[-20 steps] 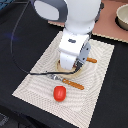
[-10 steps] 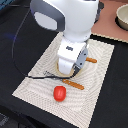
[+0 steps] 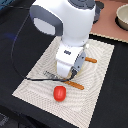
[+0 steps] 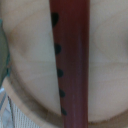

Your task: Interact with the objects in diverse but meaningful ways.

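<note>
The dark red strip [image 4: 70,60] lies across a pale round wooden plate [image 4: 30,75].

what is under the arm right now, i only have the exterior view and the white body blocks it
observer: the wrist view shows a dark red strip with a row of dark spots, running right across the frame
operator: what is behind it
observer: a pale wooden round surface; its curved edge shows, with the striped cloth beyond it. whether the strip touches the wood, i cannot tell
operator: anything else close by
observer: a grey-green edge at the border of the wrist view, too blurred to name
</note>
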